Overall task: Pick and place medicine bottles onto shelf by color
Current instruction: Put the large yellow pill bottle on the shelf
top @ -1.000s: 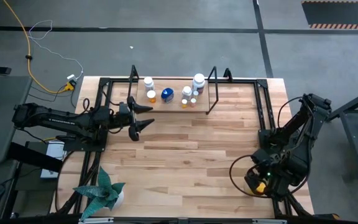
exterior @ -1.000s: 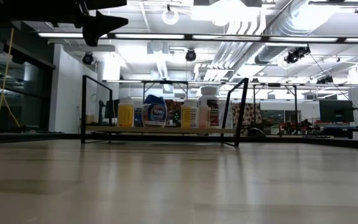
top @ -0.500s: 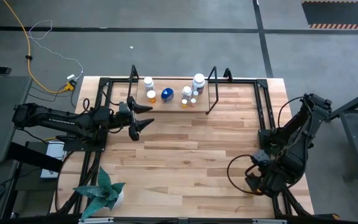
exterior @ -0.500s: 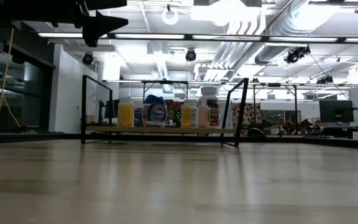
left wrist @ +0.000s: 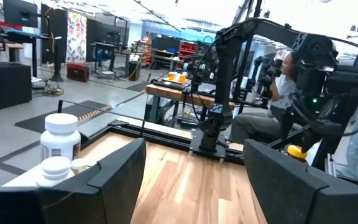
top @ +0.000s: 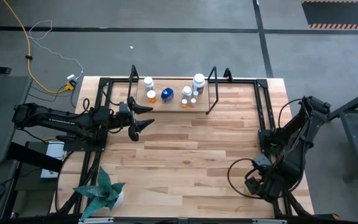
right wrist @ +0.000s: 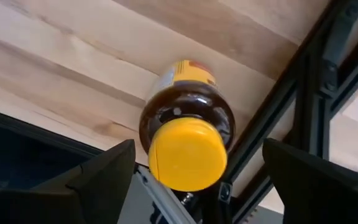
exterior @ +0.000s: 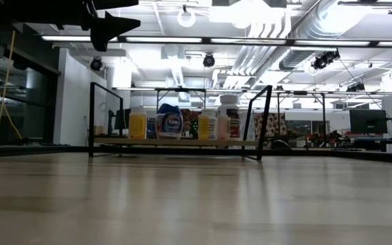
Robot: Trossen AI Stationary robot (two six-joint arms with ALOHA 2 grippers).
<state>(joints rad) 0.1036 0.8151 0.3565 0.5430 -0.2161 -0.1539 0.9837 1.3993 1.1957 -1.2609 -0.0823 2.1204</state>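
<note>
My right gripper (right wrist: 199, 149) is open at the table's near right corner (top: 258, 182). Its fingers stand on either side of the amber bottle (right wrist: 188, 118), whose yellow cap (right wrist: 185, 154) faces the wrist camera, and they do not touch it. In the high view the gripper hides this bottle. The shelf (top: 211, 99) stands at the far edge and holds white (top: 198, 81), orange (top: 151, 95) and blue (top: 167, 94) bottles upright on its wooden floor. My left gripper (top: 146, 117) hovers open above the table, by the shelf's left end.
A black frame rail (right wrist: 303, 106) runs close beside the amber bottle. A teal plant (top: 104, 191) sits at the near left corner. Black arm frames (top: 263, 106) line both table sides. The left wrist view shows a person (left wrist: 283, 84) seated beyond the right arm.
My right arm has moved toward the table's near edge and come over the amber bottle, whose yellow cap showed in the high view a second ago and is now covered. My left arm has kept still.
</note>
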